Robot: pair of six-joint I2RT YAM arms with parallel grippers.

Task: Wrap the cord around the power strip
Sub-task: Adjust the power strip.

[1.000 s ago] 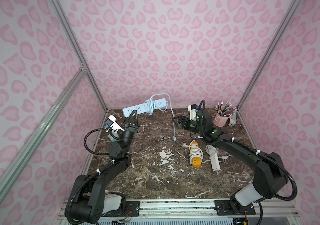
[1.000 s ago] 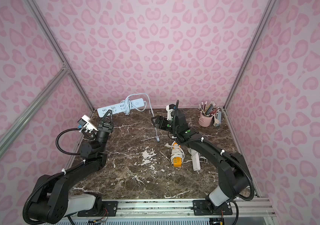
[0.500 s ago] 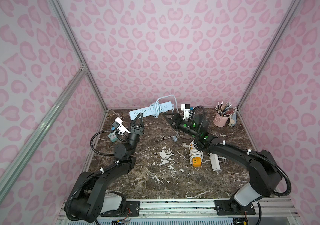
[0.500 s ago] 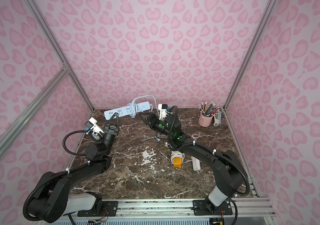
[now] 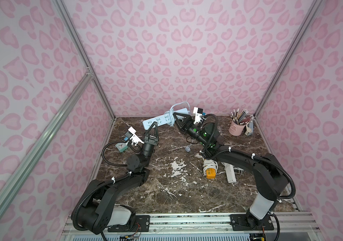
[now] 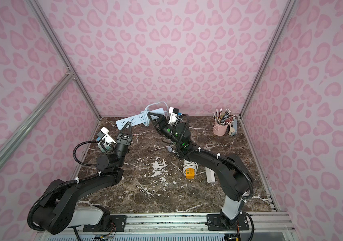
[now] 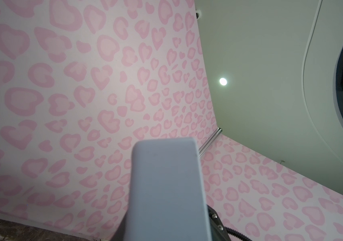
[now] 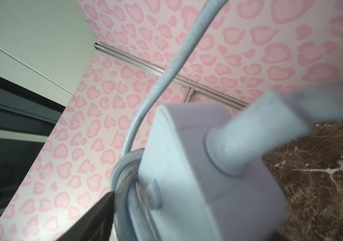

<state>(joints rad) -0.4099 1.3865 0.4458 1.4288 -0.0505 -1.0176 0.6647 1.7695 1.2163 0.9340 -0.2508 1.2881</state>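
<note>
The pale blue power strip (image 5: 159,120) (image 6: 132,120) hangs tilted just above the table's back edge. My left gripper (image 5: 154,124) (image 6: 127,124) is shut on its left end, and the strip's body (image 7: 166,187) fills the lower middle of the left wrist view. The cord (image 5: 171,108) is looped round the strip's right part. From there it runs down to the plug (image 5: 188,148) on the marble. My right gripper (image 5: 175,119) (image 6: 150,118) stands open astride the wrapped right end (image 8: 197,167). One black finger (image 8: 95,215) touches the cord coils (image 8: 122,177).
The pink back wall stands close behind the strip. A pink pencil cup (image 5: 235,128) stands back right. An orange charger with coiled white cord (image 5: 210,170) and a white power strip (image 5: 230,174) lie under my right arm. A small teal clock (image 5: 121,146) sits at the left.
The strip has shifted right in my left gripper. My right gripper swung from the table's middle to the strip's right end and narrowed slightly.
</note>
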